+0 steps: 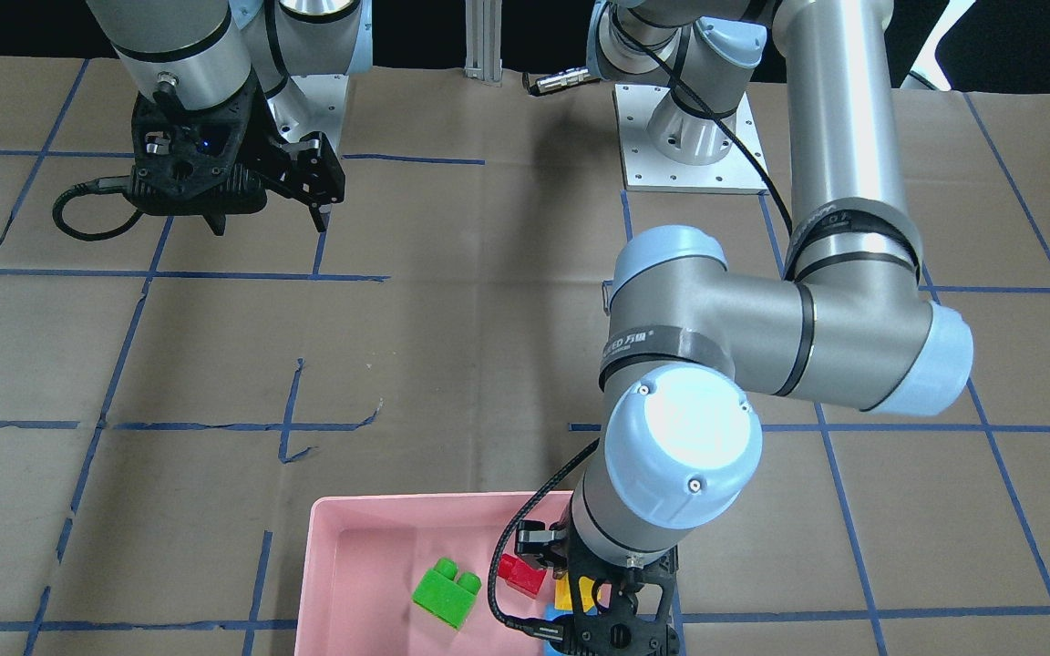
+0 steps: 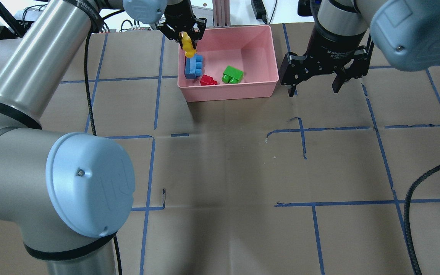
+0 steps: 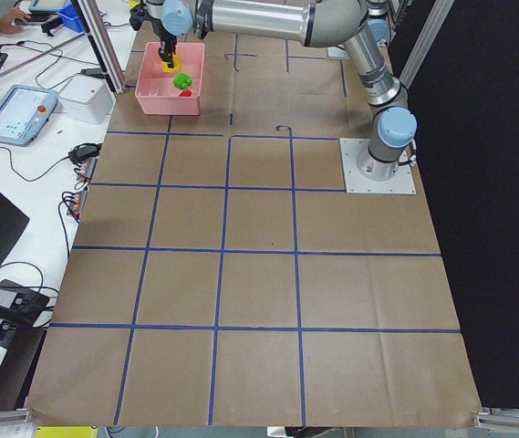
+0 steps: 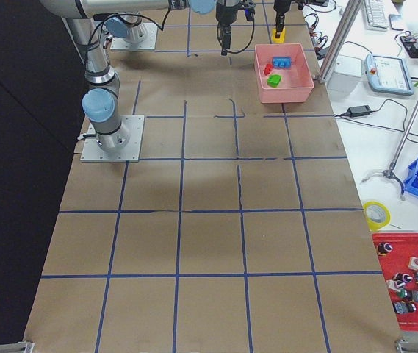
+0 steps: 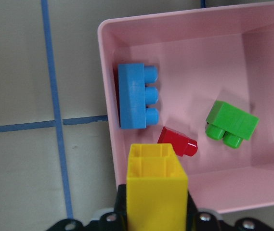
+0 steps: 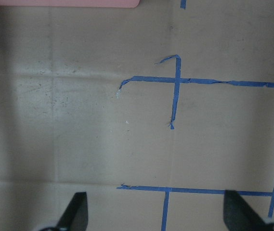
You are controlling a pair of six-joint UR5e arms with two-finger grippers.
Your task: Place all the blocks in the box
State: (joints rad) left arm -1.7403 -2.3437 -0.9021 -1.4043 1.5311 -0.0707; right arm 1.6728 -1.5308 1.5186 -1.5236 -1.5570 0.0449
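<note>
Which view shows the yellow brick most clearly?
Left wrist-mounted: the yellow brick fills the foreground, gripped by the left gripper above the rim of the pink tray. Overhead shows it small; front-facing hides most behind the left arm; side views show specks; right wrist nothing.

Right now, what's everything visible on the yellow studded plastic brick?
The yellow brick is bright, glossy moulded plastic, blocky, and the wrist view shows a hollow open face. The left gripper is shut on it, with fingers on two opposite sides. Nothing else appears to touch it. It hangs clear of the table, roughly over the wall of the pink tray, beside where the light blue brick lies. Its studs are hard to make out.
</note>
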